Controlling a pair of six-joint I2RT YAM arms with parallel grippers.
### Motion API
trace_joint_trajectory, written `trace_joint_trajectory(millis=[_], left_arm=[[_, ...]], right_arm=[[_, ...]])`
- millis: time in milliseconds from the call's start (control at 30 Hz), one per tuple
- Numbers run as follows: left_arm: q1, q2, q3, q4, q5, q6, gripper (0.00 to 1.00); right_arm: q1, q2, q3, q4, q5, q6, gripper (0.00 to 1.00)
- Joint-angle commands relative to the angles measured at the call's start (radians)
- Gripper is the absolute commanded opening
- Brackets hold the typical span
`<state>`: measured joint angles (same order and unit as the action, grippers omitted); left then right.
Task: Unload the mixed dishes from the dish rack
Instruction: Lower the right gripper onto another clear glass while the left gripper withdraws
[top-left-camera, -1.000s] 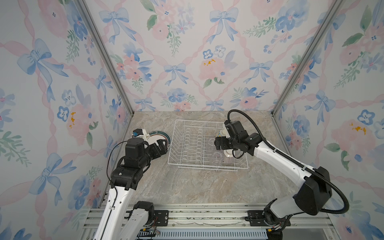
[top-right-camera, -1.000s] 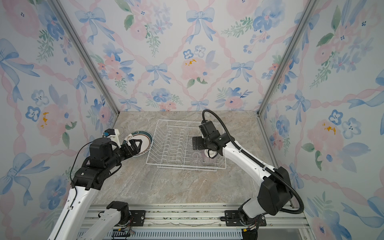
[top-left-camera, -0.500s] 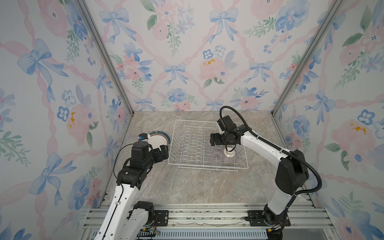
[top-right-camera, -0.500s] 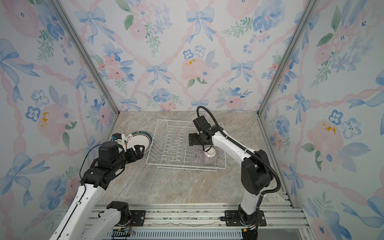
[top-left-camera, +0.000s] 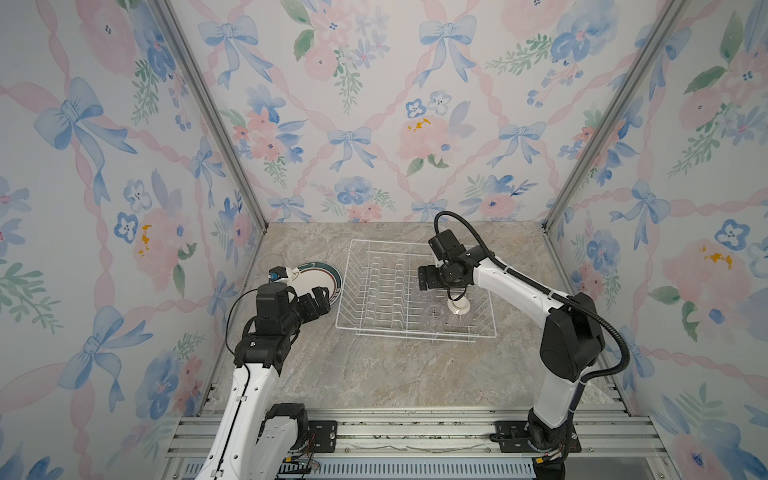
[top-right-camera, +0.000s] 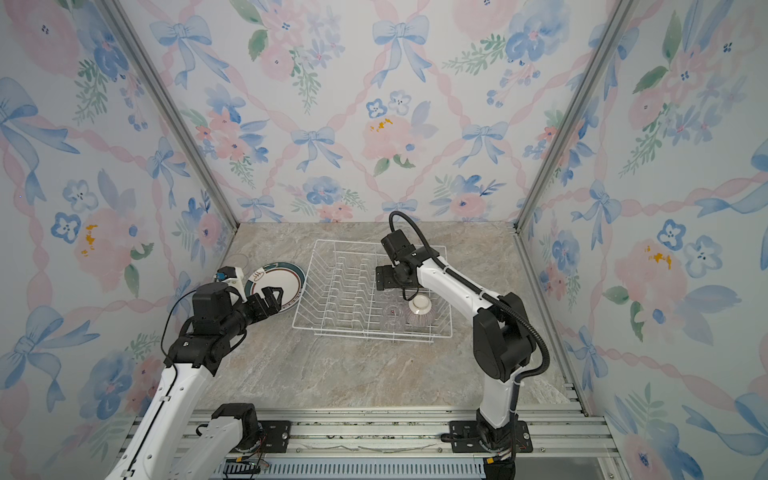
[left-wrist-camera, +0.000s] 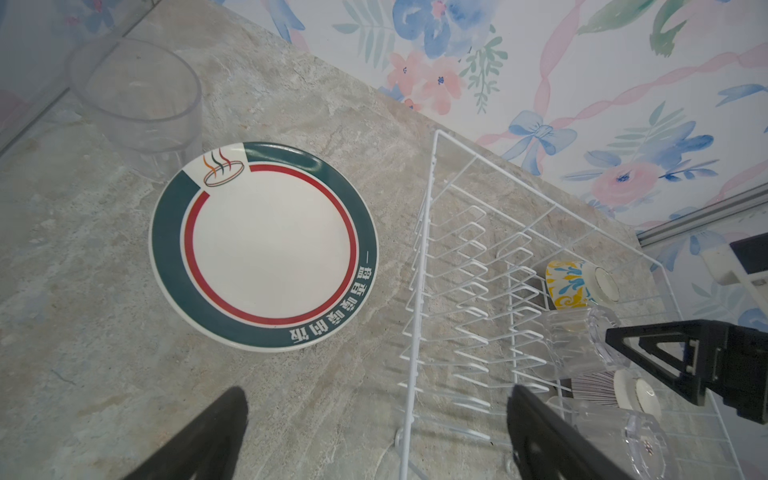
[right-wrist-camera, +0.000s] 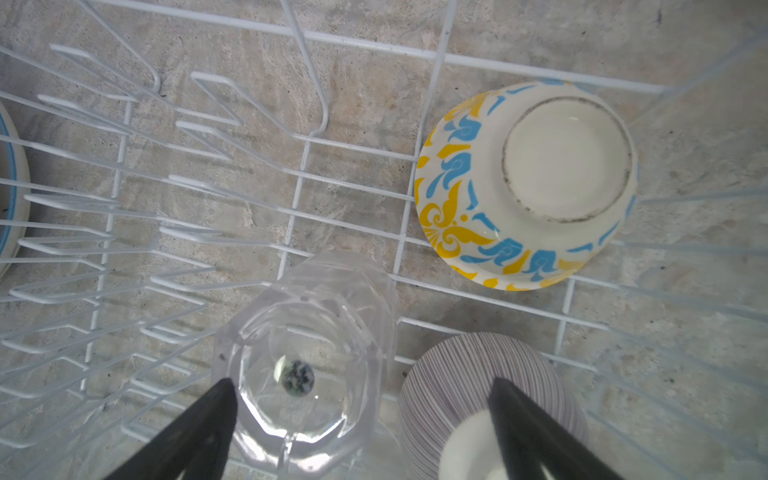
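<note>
I am working over the desk (top-left-camera: 395, 374), where the dish rack (top-left-camera: 382, 286) is standing mid-desk, partly unloaded. One teal-rimmed plate (left-wrist-camera: 270, 249) is lying flat on the desk just beside the rack, and my left jaws are hanging wide and empty near it.

Two bowls are sitting upside down at the rack's right end: one yellow-blue bowl (right-wrist-camera: 528, 187) and one striped bowl (right-wrist-camera: 465, 395). I am counting three clear cups (left-wrist-camera: 577, 345): two in the rack next to the bowls, and a third cup (left-wrist-camera: 137, 95) on the desk just beside the plate.

My right jaws are hovering wide and empty above the rack, over a faceted cup (right-wrist-camera: 303, 365), with the striped bowl close alongside. Judging this cup the next pick, I am planning to centre on it so neither finger lands on that bowl, then lift straight up, clear of the prongs.
</note>
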<state>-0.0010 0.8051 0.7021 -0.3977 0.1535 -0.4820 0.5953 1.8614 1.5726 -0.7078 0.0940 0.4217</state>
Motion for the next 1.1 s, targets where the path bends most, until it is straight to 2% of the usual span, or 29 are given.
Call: trace_joint_trajectory(millis=[0,267,433,533,633,800,1067], left_arm=[[0.007,-0.012,-0.016,0.018,0.031,0.006,0.98],[0.023,-0.013,-0.034,0.026,0.057,0.013,0.98],[0.026,-0.017,-0.045,0.026,0.070,0.018,0.98],[0.030,-0.022,-0.049,0.026,0.075,0.023,0.98],[0.041,-0.024,-0.052,0.026,0.081,0.025,0.98],[0.056,-0.022,-0.058,0.026,0.081,0.027,0.98],[0.087,-0.012,-0.064,0.026,0.092,0.024,0.98]], right_arm=[[0.022,0.018,0.036,-0.019,-0.027,0.015,0.97],[0.051,0.059,0.057,-0.011,-0.047,0.025,0.97],[0.077,0.091,0.086,-0.047,0.006,0.006,0.97],[0.088,0.105,0.098,-0.061,0.019,-0.004,1.00],[0.091,0.114,0.098,-0.060,0.024,-0.003,0.96],[0.093,0.119,0.089,-0.047,0.035,0.001,0.85],[0.092,0.143,0.093,-0.034,0.028,-0.008,0.82]])
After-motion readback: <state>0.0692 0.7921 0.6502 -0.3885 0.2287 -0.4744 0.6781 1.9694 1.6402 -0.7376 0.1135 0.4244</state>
